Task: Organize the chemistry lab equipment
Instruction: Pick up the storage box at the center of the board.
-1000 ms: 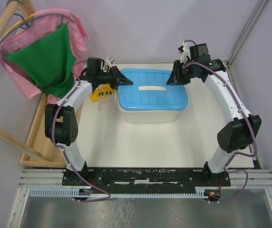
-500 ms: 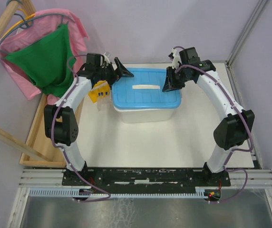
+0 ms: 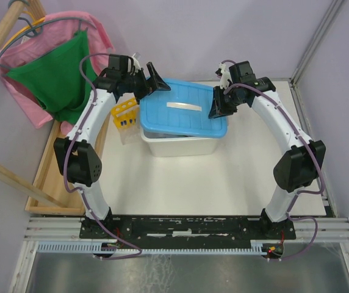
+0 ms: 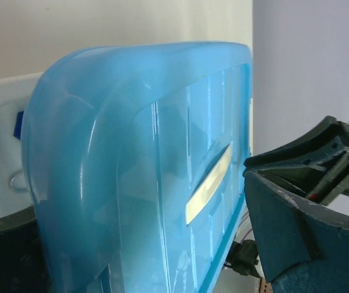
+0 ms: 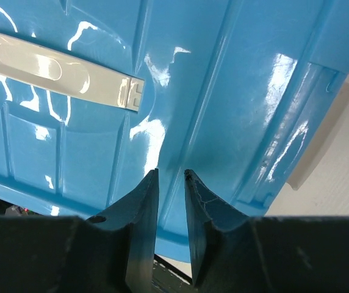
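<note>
The flat blue ribbed lid (image 3: 180,119) lies askew and tilted over the large white tub (image 3: 180,146). My right gripper (image 3: 218,107) is slightly open over the lid's right end; in the right wrist view the blue lid shows between its narrow jaws (image 5: 170,174). At the lid's left end my left gripper (image 3: 150,85) stands wide open, one finger (image 4: 296,232) beside the lid (image 4: 132,183). A yellow tube rack (image 3: 124,113) stands left of the tub. Inside the tub, a metal loop (image 4: 16,180) and a blue cap (image 4: 19,125) show.
A wooden frame with pink and green cloth (image 3: 58,73) leans at the left, above a wooden tray (image 3: 49,177) along the table's left edge. A metal post (image 3: 315,36) rises at the back right corner.
My left gripper has opened and let go of the lid's left end. The lid has slid left and skewed on the tub, the right gripper moving with it.
</note>
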Controlling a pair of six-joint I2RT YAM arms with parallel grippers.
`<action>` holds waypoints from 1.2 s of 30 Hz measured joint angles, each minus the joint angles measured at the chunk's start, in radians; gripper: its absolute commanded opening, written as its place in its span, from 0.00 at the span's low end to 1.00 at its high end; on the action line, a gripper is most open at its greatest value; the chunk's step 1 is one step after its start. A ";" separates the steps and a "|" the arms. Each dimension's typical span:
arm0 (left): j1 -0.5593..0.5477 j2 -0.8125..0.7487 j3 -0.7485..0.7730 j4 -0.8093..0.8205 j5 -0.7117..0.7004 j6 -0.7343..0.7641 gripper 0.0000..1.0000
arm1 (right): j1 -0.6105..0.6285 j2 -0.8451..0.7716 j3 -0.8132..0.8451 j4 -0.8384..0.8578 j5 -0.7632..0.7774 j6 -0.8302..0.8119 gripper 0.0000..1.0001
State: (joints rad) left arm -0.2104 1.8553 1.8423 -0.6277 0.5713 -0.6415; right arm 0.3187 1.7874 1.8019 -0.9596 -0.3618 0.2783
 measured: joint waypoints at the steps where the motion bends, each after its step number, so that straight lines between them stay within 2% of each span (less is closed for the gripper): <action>1: -0.003 0.000 0.001 -0.014 -0.013 0.012 0.99 | 0.002 0.002 0.000 0.000 0.000 -0.001 0.32; 16: -0.041 0.003 0.003 -0.153 -0.196 0.132 0.99 | 0.034 0.015 0.000 0.000 -0.003 -0.016 0.31; 27: -0.045 0.003 0.093 -0.254 -0.341 0.198 0.99 | 0.045 0.019 0.000 0.000 -0.003 -0.019 0.31; 36: -0.077 0.003 0.104 -0.283 -0.417 0.222 0.98 | 0.053 0.019 -0.006 0.001 -0.003 -0.023 0.31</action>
State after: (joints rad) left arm -0.2874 1.8584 1.9461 -0.9112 0.1547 -0.4198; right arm 0.3721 1.8061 1.7958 -0.9588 -0.3653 0.2554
